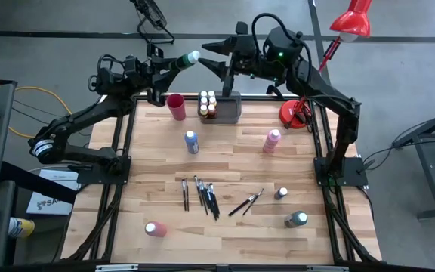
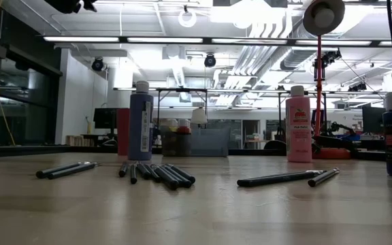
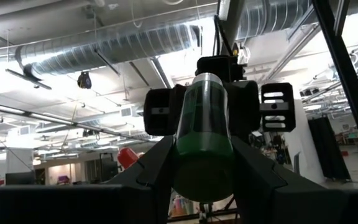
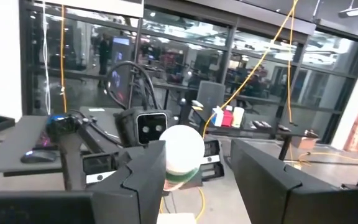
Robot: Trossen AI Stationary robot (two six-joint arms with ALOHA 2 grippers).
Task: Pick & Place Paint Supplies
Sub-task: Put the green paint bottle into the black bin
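The left claw (image 1: 174, 63) grips a small dark-green plastic paint bottle with a pale cap (image 1: 183, 60) aloft behind the tabletop (image 1: 225, 162), facing the open right claw (image 1: 216, 48); light, rigid, slick-walled, it looks best pinched mid-body.

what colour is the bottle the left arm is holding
Dark green with a white cap; the green bottle shows best in the left wrist view.

Wooden table (image 1: 225, 162) (bottles (image 1: 192, 142), brushes (image 1: 202, 195))

Green bottle (image 1: 178, 61) aloft (tilted, white-capped)
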